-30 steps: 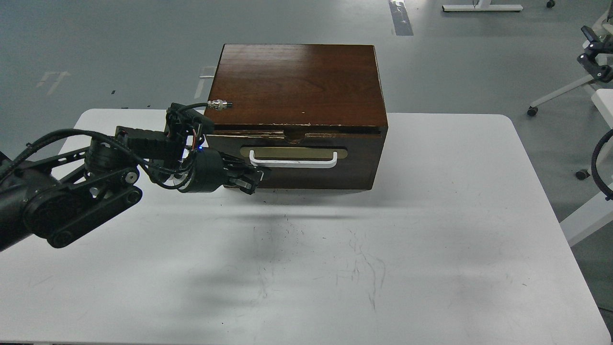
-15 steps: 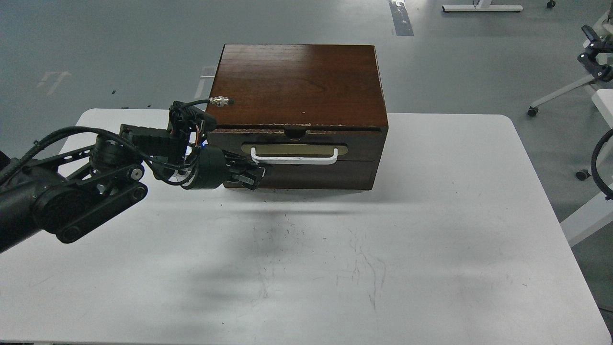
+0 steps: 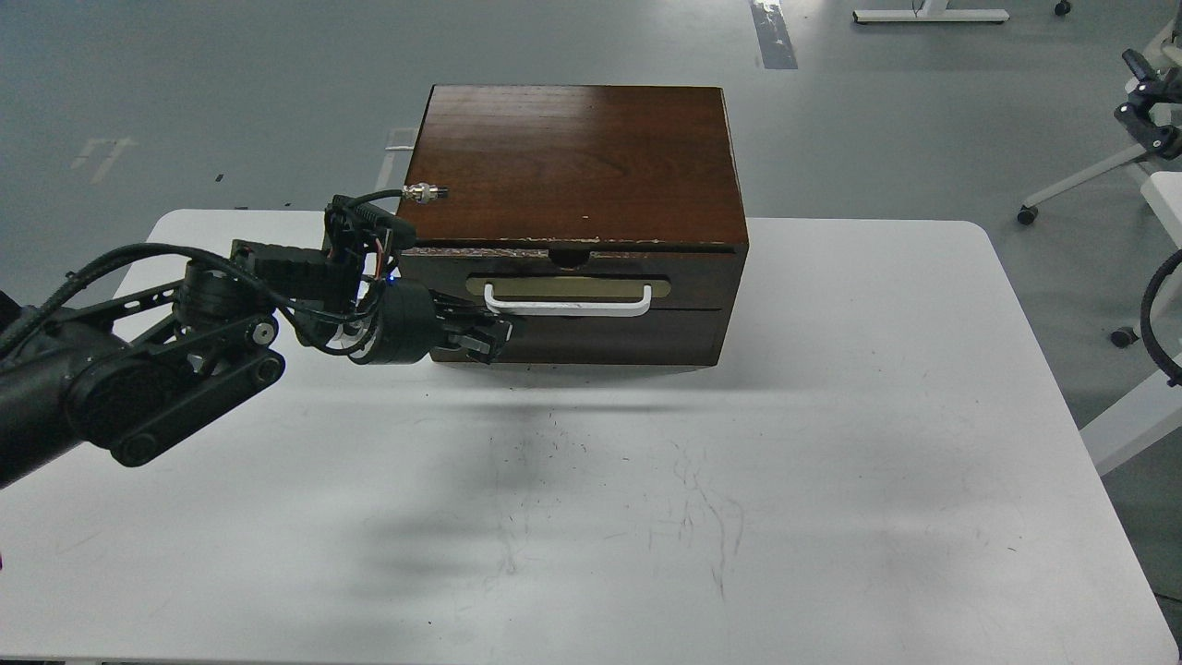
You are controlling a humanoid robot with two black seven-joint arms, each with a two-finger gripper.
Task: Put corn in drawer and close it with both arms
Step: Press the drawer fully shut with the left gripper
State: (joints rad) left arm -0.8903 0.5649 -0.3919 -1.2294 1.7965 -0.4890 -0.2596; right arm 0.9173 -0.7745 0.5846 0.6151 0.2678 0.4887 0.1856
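Note:
The dark brown drawer (image 3: 697,270) with its white bar handle (image 3: 565,309) sits pushed into the wooden cabinet (image 3: 572,157), its front almost flush with the cabinet's front. My left gripper (image 3: 491,338) is at the drawer's front, by the left end of the handle and just below it. Its dark fingers merge with the dark wood, so I cannot tell whether they are open or shut. The corn is out of view. My right arm is not in view.
The cabinet stands at the back middle of the white table (image 3: 831,462). A plain dark panel (image 3: 628,340) lies below the drawer. Chair legs and a black cable (image 3: 1154,314) are beyond the table's right edge.
The drawer has slid back into the cabinet, and the pale gap at its top has closed. My left gripper moved forward with the drawer's front and has held still over the last half second.

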